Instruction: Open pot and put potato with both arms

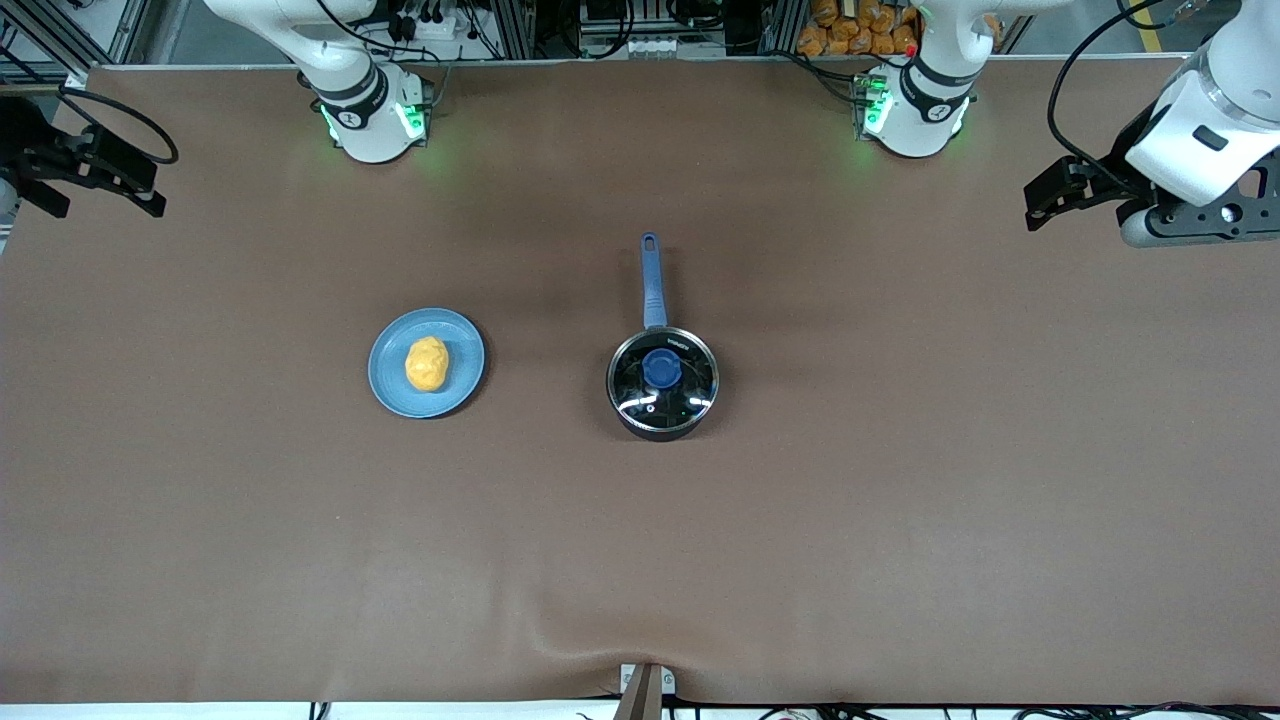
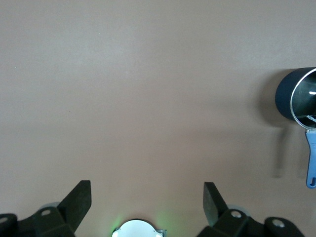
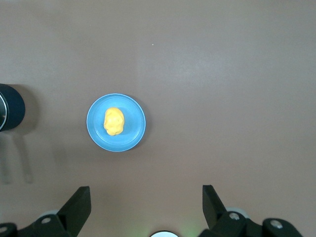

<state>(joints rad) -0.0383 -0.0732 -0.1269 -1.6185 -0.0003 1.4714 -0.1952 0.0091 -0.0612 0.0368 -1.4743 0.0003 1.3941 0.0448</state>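
The black pot (image 1: 661,400) stands mid-table with its glass lid (image 1: 690,385) on, blue knob (image 1: 661,369) up. Its blue handle (image 1: 652,280) points toward the robots' bases. The yellow-orange potato (image 1: 426,363) lies on a light-blue plate (image 1: 385,385), beside the pot toward the right arm's end. My left gripper (image 1: 1042,203) hangs open and empty over the table's left-arm end; its wrist view (image 2: 147,190) shows the pot (image 2: 291,94) at the frame's edge. My right gripper (image 1: 140,185) hangs open and empty over the right-arm end; its wrist view (image 3: 146,195) shows the potato (image 3: 114,121) and plate (image 3: 133,133).
The table is covered in brown cloth (image 1: 900,500), with a slight wrinkle near the front edge. A small metal bracket (image 1: 645,690) sits at the middle of the front edge. The arms' green-lit bases (image 1: 375,120) stand along the back edge.
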